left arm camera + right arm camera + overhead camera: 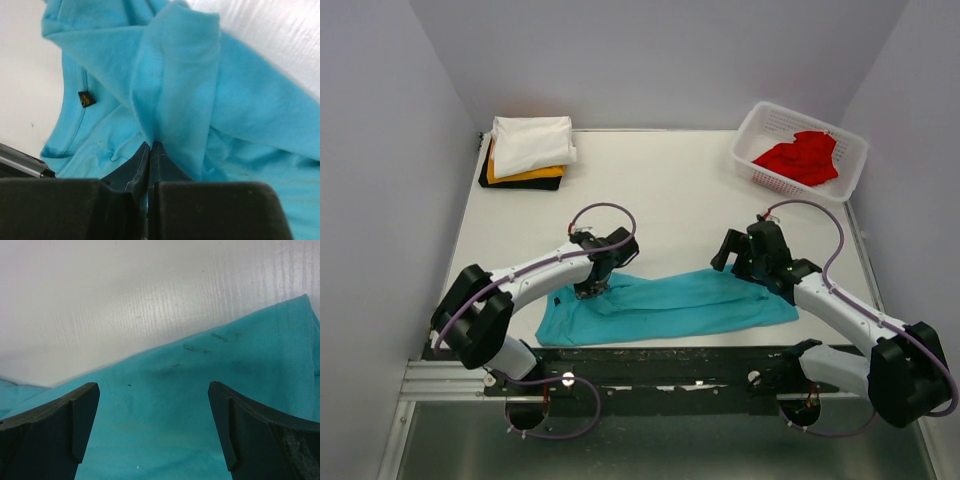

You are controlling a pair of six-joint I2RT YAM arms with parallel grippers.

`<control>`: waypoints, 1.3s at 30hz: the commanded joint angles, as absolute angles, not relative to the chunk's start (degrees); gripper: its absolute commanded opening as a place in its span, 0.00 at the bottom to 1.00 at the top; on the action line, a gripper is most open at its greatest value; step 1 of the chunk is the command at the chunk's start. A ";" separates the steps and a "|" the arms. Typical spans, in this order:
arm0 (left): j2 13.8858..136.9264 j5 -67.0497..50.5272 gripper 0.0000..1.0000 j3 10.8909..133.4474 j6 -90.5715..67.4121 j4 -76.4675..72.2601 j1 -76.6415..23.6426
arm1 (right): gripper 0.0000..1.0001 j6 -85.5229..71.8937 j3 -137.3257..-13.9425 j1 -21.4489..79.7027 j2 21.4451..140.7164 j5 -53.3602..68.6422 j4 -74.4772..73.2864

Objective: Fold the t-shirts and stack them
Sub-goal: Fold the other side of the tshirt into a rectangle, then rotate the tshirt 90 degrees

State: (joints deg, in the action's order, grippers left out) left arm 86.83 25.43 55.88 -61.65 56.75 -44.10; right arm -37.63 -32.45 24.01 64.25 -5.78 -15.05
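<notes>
The teal t-shirt (670,308) lies in a long rumpled band across the near part of the table. My left gripper (590,287) is shut on a raised fold of it near its left end; in the left wrist view the cloth (180,90) rises from between the closed fingertips (150,147). My right gripper (745,268) is open and empty just above the shirt's right part (165,410), its fingers spread wide. A white, a yellow-orange and a black t-shirt sit folded in a stack (527,152) at the far left. The red t-shirt (800,157) lies crumpled in the basket.
The white plastic lattice basket (756,130) stands at the far right corner. The table's black front rail (670,365) runs just below the teal shirt. Grey walls close in on three sides.
</notes>
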 commanded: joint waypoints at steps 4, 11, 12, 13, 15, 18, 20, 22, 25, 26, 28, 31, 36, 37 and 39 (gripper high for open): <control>74.59 22.20 0.05 45.32 -79.99 61.65 -46.55 | 1.00 -36.42 -31.05 24.26 64.77 -7.52 -14.52; 67.13 17.96 0.21 39.91 -97.22 64.35 -55.81 | 1.00 -35.09 -30.76 24.21 66.36 -6.33 -14.67; 66.75 17.70 0.34 39.97 -98.30 65.61 -57.07 | 1.00 -34.87 -30.75 24.26 66.44 -6.32 -14.80; 66.50 17.26 0.44 40.28 -99.66 67.46 -58.29 | 1.00 -34.75 -30.79 24.24 66.24 -6.47 -14.97; 66.12 17.47 0.54 42.36 -101.99 73.39 -60.79 | 1.00 -34.63 -31.09 24.24 65.66 -6.96 -15.84; 65.67 19.50 0.74 47.77 -99.99 80.00 -64.82 | 1.00 -34.47 -31.69 24.26 63.83 -8.77 -16.51; 66.02 20.01 0.86 52.39 -89.54 78.79 -66.16 | 1.00 -34.37 -32.15 24.26 62.54 -9.61 -16.93; 66.20 18.25 0.98 55.49 -75.54 71.48 -66.57 | 1.00 -34.07 -32.60 24.26 61.72 -9.93 -16.77; 65.20 17.73 0.99 55.67 -67.79 60.05 -64.92 | 1.00 -33.27 -32.86 24.24 61.31 -9.53 -15.83; 64.52 16.19 0.99 54.64 -65.25 56.48 -62.76 | 1.00 -33.45 -32.82 24.24 61.29 -9.78 -15.93; 62.98 10.93 0.99 49.24 -62.39 47.17 -56.34 | 1.00 -34.27 -32.25 24.21 61.65 -11.28 -16.22; 61.55 5.33 0.99 39.59 -61.90 31.95 -47.08 | 1.00 -35.22 -31.19 24.25 63.95 -12.72 -15.60; 62.41 -3.26 0.99 26.53 -66.82 14.46 -35.61 | 1.00 -37.61 -30.94 24.25 70.19 -11.57 -11.91; 63.16 -4.54 0.99 24.89 -67.31 11.73 -34.20 | 1.00 -37.35 -31.14 24.26 71.14 -10.80 -11.70; 65.66 -5.43 0.99 23.49 -69.24 8.39 -32.04 | 1.00 -36.89 -31.26 24.26 72.06 -9.61 -11.26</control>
